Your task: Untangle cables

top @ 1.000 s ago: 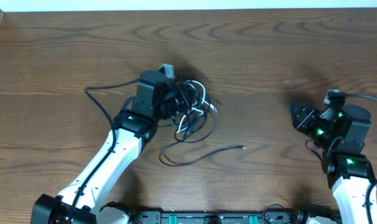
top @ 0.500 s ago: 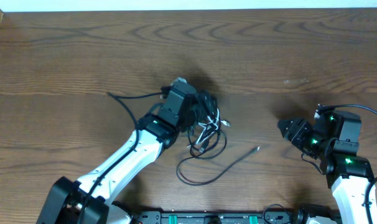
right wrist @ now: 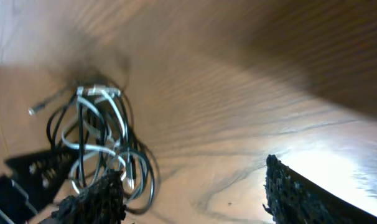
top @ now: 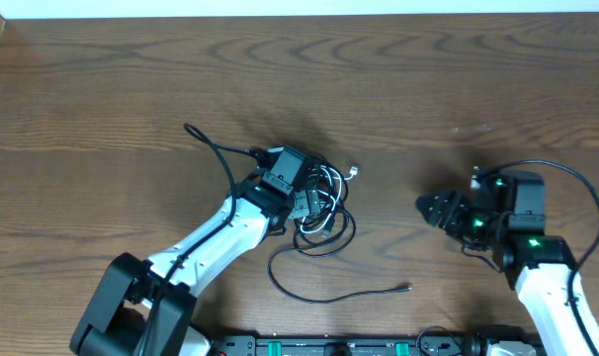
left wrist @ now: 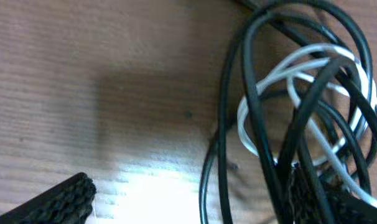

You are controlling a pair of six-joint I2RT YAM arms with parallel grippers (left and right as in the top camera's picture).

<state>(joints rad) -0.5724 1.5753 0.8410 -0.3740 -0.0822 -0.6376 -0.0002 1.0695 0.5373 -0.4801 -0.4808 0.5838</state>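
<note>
The cables (top: pixel 329 214) lie in a knot of black and white loops at the table's middle. One black strand runs down and right to a plug end (top: pixel 406 288), and another trails up left (top: pixel 196 135). My left gripper (top: pixel 307 205) sits low at the knot's left side, open. In the left wrist view the cables (left wrist: pixel 300 106) fill the right half, with black strands crossing between the left gripper's (left wrist: pixel 188 208) spread fingers (left wrist: pixel 64 202). My right gripper (top: pixel 430 210) is open, a short way right of the knot and pointing at it. The right wrist view shows the cables (right wrist: pixel 95 137) beyond the right gripper (right wrist: pixel 195 199).
A small white plug (top: pixel 354 170) sticks out at the knot's upper right. The right arm's own thicker black cord (top: pixel 566 178) arcs over its wrist. The brown wooden table (top: pixel 428 79) ends at a pale strip along the far edge.
My left gripper dragged the knot toward me and slightly right, then opened and let go of it. My right gripper opened and moved left toward the knot.
</note>
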